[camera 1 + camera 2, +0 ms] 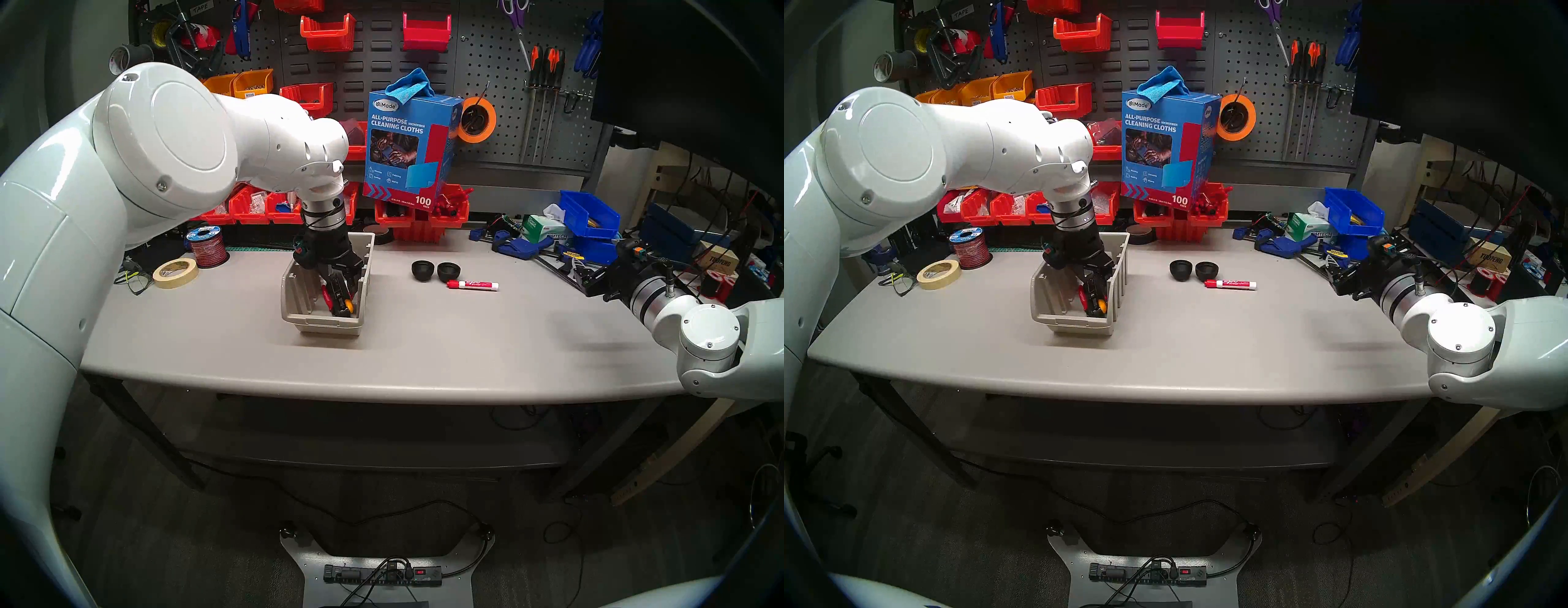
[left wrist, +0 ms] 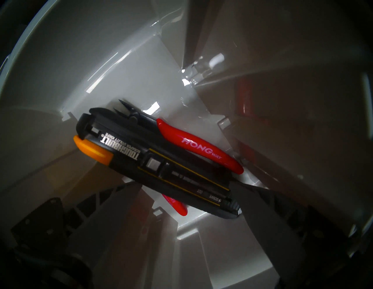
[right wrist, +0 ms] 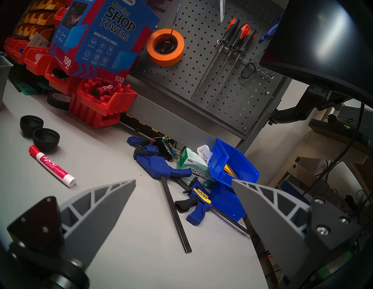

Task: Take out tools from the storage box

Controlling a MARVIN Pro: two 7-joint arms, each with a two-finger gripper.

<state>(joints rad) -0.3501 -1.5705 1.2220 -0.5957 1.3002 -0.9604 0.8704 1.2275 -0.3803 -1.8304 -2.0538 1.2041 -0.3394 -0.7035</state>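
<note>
The beige storage box (image 1: 322, 327) stands mid-table. My left gripper (image 1: 339, 284) reaches down into it, open. In the left wrist view the left gripper (image 2: 187, 182) straddles a long black tool with yellow marks (image 2: 161, 163), one grey fingertip (image 2: 139, 187) on each side. The tool lies across red-handled cutters (image 2: 201, 147) on the box floor. Two black round cups (image 1: 423, 270) (image 1: 449, 271) and a red-capped Expo marker (image 1: 473, 285) lie on the table right of the box. My right gripper (image 3: 183, 181) hovers open and empty at the table's right edge.
Blue bar clamps (image 3: 161, 167), a tissue box (image 3: 193, 167) and blue bins (image 1: 589, 216) crowd the back right. A masking tape roll (image 1: 175, 273), a wire spool (image 1: 206, 246) and safety glasses (image 1: 135, 278) sit at the left. Red bins and a blue cloth box (image 1: 407, 148) line the back.
</note>
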